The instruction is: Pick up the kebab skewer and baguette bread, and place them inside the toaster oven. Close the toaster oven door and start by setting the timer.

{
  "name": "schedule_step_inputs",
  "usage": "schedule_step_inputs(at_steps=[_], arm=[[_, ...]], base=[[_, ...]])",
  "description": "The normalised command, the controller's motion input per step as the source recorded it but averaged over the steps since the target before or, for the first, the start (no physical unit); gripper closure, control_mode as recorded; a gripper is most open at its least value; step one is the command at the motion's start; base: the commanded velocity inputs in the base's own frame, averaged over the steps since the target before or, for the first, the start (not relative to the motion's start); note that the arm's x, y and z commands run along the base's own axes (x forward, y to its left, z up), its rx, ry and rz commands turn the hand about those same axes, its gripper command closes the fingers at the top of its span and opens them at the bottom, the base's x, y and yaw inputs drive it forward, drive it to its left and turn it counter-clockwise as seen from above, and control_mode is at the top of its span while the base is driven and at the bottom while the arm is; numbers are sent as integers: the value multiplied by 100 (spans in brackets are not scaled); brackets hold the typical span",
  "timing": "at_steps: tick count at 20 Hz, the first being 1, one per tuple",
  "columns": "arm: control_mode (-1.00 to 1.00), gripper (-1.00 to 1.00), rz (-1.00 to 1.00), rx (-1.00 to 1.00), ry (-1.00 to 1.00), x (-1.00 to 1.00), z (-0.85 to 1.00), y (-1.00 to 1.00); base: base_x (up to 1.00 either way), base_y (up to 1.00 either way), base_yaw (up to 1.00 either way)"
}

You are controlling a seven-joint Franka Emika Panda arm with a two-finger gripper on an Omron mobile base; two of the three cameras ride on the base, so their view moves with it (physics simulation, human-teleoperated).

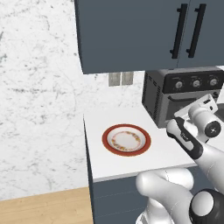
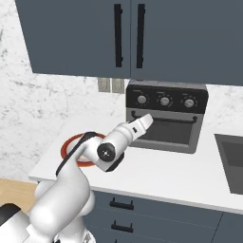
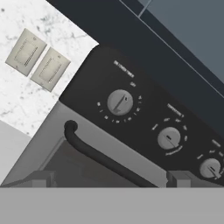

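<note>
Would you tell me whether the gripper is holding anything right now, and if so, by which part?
Nothing is held: the gripper stands open, empty, in front of the toaster oven, its fingertips apart near the door handle.

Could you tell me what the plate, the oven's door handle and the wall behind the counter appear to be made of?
Plate: looks like glazed ceramic, white centre with a glossy red rim. Handle: a smooth black bar, probably coated metal or plastic; the look leaves it open. Wall: white with grey veins, like polished marble.
</note>
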Motion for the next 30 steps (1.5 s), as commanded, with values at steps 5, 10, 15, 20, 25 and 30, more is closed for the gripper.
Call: schedule_step_inputs(at_steps=[5, 10, 15, 20, 25, 30], arm=[[-100, -100, 0, 0, 0, -8, 7, -1], [-100, -100, 1, 0, -1, -36, 19, -5], [-100, -100, 2, 0, -2, -69, 19, -3], [-100, -100, 3, 3, 0, -44, 51, 0], [-100, -100, 8, 13, 6, -12, 76, 0], [-100, -100, 12, 16, 2, -8, 16, 5]], base=[[0, 0, 0], [0, 0, 0], [0, 0, 0], [0, 0, 0], [0, 0, 0], [0, 0, 0]])
